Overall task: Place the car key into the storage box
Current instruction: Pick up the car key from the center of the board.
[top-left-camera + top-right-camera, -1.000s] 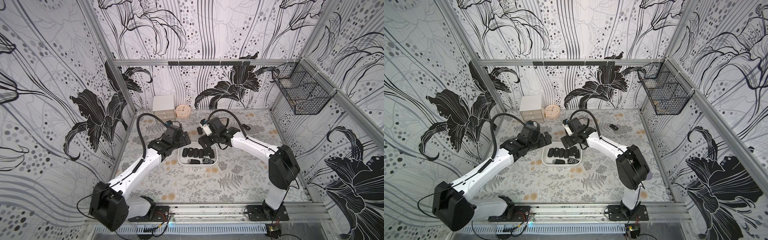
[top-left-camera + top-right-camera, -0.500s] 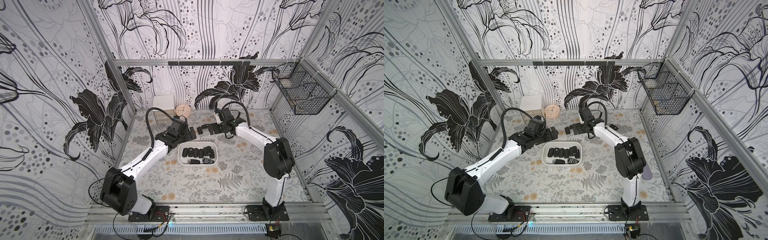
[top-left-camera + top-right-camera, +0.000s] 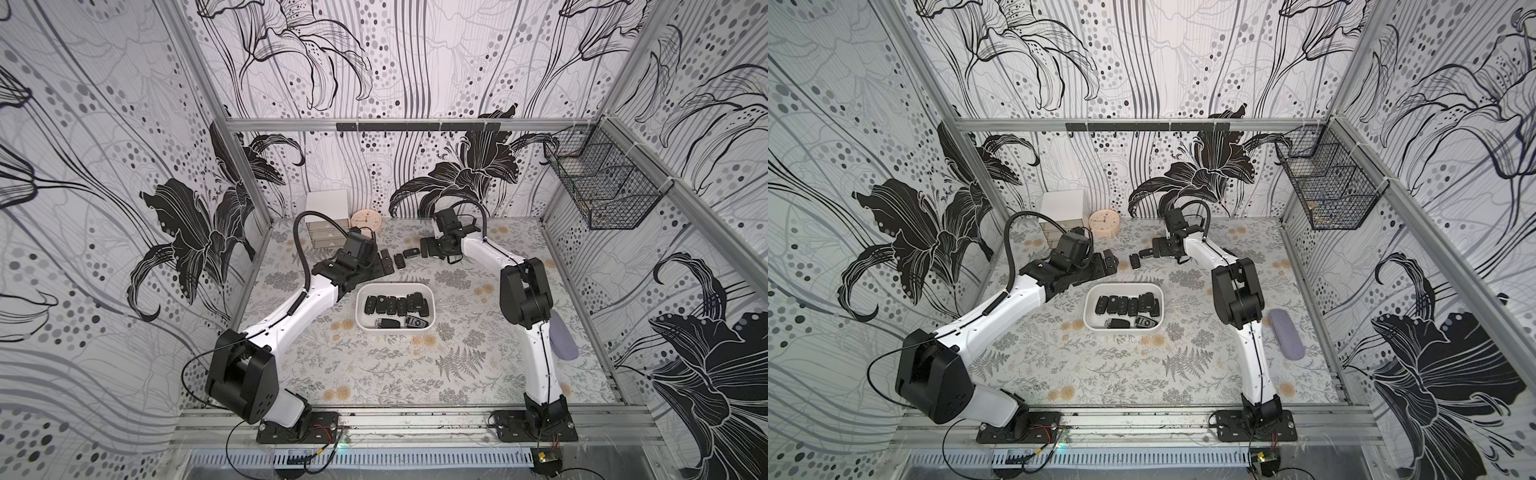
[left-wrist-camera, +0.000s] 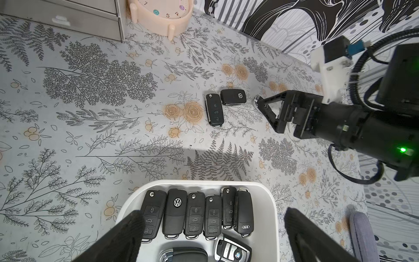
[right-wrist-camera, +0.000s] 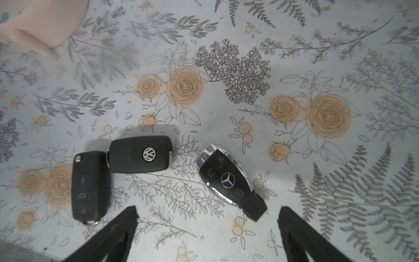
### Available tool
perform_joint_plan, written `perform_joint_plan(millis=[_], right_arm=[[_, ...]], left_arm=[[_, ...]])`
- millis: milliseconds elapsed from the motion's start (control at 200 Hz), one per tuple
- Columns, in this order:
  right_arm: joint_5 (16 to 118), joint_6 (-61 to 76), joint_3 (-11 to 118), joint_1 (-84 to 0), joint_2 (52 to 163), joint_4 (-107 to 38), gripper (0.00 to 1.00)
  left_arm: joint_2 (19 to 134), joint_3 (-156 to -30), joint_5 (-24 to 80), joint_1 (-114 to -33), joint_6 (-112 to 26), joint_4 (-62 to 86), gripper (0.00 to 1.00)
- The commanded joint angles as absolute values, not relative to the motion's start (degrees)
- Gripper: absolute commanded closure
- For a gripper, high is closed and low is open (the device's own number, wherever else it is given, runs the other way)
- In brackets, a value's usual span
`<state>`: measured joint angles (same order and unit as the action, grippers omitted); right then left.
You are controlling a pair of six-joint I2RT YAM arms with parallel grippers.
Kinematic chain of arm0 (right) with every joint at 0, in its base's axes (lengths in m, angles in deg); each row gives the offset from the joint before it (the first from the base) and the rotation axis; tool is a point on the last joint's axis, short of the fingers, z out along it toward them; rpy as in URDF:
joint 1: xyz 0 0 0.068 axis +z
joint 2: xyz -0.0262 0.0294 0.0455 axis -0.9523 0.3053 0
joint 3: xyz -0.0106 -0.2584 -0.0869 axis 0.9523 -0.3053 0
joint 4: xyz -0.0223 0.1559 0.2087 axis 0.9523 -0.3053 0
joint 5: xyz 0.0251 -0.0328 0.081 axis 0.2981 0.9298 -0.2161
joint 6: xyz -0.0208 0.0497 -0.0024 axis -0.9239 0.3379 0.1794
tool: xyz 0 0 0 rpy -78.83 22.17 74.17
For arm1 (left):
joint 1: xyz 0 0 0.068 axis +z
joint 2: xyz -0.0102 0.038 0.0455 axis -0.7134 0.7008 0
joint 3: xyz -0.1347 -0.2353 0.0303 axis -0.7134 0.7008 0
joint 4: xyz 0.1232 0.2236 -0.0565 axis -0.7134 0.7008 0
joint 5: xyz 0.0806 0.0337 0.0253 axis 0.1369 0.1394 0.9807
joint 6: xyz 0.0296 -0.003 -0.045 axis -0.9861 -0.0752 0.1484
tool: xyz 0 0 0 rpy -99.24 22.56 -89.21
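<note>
R claw (image 5: 207, 211) wide open, empty, car key (image 5: 226, 181) just ahead, lower centre; L claw (image 4: 213, 215) likewise, near storage box (image 4: 271, 204).

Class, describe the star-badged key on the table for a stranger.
Start at the shallow white plastic storage box; beyond it, toward the back wall, three black car keys lie on the floral tabletop. Pick the teardrop-shaped key with chrome edging; its two neighbours are plain rectangles.

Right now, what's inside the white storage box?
Eight black car keys lie in the storage box: six abreast, and two nearer the robot's base, one of them a BMW key. Whether anything lies beneath them is hidden.
</note>
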<state>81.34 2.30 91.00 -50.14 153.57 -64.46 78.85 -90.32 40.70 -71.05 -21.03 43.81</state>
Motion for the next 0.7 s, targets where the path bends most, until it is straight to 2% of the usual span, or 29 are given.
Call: perform_joint_plan(millis=[0, 200, 471, 691], right_arm=[[81.5, 1.2, 94.7, -50.3, 157.1, -68.1, 0.0], [79.0, 1.7, 94.2, -50.6, 158.7, -68.9, 0.0], [73.4, 4.8, 85.3, -48.2, 153.0, -64.8, 0.01], [75.1, 4.5, 84.4, -46.6, 151.0, -63.6, 0.01]], left_arm=[[78.8, -92.2, 40.9, -70.6, -22.2, 44.1, 0.01], [78.3, -92.1, 41.2, -70.4, -21.9, 44.4, 0.01], [77.4, -91.7, 42.6, -70.3, -21.9, 43.8, 0.01], [76.9, -91.4, 42.5, -70.2, -22.0, 43.9, 0.01]])
